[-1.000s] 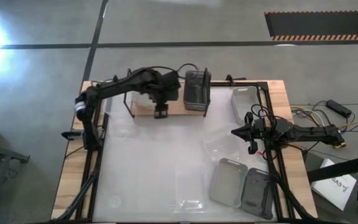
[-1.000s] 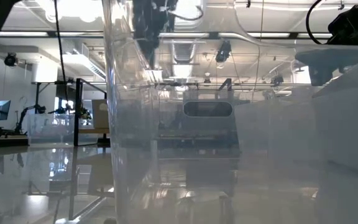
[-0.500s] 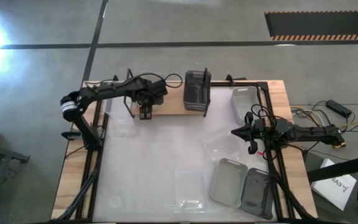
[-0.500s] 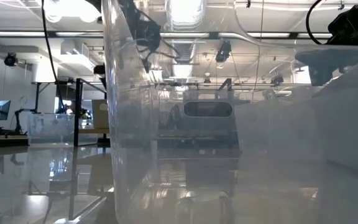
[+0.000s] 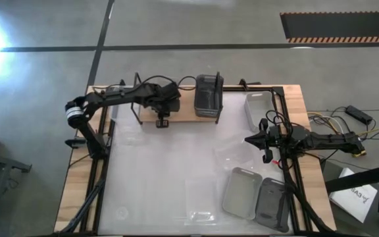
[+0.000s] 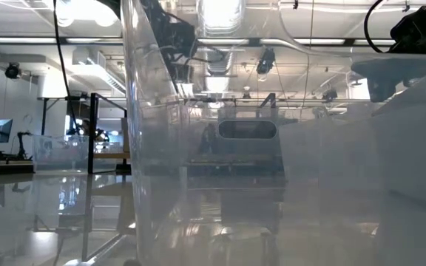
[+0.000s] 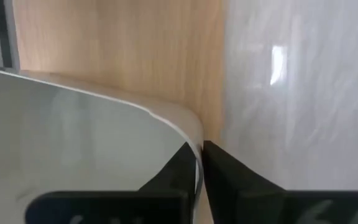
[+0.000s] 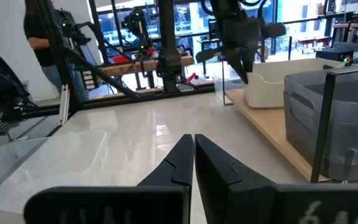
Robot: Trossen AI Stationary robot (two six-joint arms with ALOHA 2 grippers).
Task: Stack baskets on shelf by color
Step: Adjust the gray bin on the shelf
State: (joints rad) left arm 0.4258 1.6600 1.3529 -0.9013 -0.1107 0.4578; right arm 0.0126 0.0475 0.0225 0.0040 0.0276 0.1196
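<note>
A translucent white basket [image 5: 150, 105] stands on the left part of the shelf [image 5: 183, 113], a wooden board in a black wire frame at the table's far side. A dark grey basket [image 5: 208, 94] stands on the shelf's right part. My left gripper [image 5: 162, 121] reaches down to the white basket's near right corner and is shut on its rim [image 7: 194, 140]. The right wrist view shows that gripper [image 8: 240, 59] over the white basket [image 8: 272, 87]. My right gripper [image 8: 193, 149] waits shut and level at the table's right edge [image 5: 258, 140]. My left gripper pinches the white basket's wall at its rim [image 7: 196, 149], right beside a rounded corner. One finger [image 7: 169, 177] is inside the basket and the other [image 7: 232, 180] outside. The fingers come steeply from above. The basket's bottom rests on the shelf board.
A light grey basket [image 5: 258, 108] lies at the far right. A light grey basket [image 5: 242, 192] and a dark grey one [image 5: 272, 204] lie near right. Translucent baskets lie at the centre [image 5: 232, 155] and near the front [image 5: 199, 197]; one [image 6: 198, 148] fills the low view.
My left gripper has come down over the shelf's near edge, swinging toward the table's left and back a little to the right. It has shut on the white basket's rim. The basket has stayed on the shelf.
</note>
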